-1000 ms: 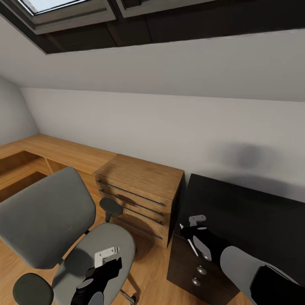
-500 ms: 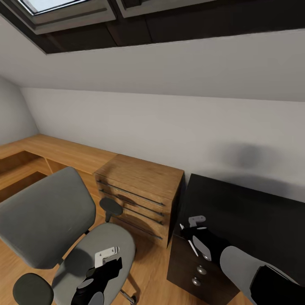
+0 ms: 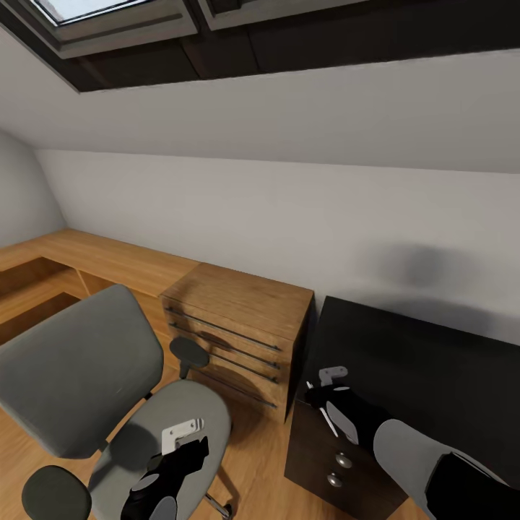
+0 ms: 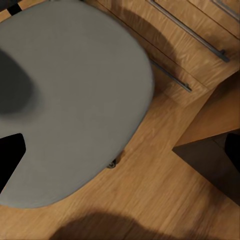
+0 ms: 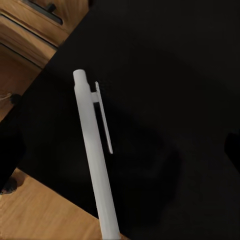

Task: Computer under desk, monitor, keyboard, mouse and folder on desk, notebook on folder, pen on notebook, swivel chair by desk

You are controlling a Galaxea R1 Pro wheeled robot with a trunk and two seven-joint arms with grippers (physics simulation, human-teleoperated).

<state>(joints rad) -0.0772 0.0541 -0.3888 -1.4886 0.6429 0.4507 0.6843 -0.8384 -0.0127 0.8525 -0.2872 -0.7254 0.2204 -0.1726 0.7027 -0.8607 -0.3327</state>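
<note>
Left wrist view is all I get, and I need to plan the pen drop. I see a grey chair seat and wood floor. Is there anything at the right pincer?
Observer: Yes. A slim white pen with a clip juts ahead of the right pincer. I cannot tell whether the pincer is clamped on it.
Operator: What lies beneath the pen?
Observer: The glossy black top of the desk, near its corner.
Operator: Where is that desk relative to my chair?
Observer: In the head view it stands to the robot's right of the grey upholstered swivel chair, with a light-wood drawer cabinet between them against the wall.
</note>
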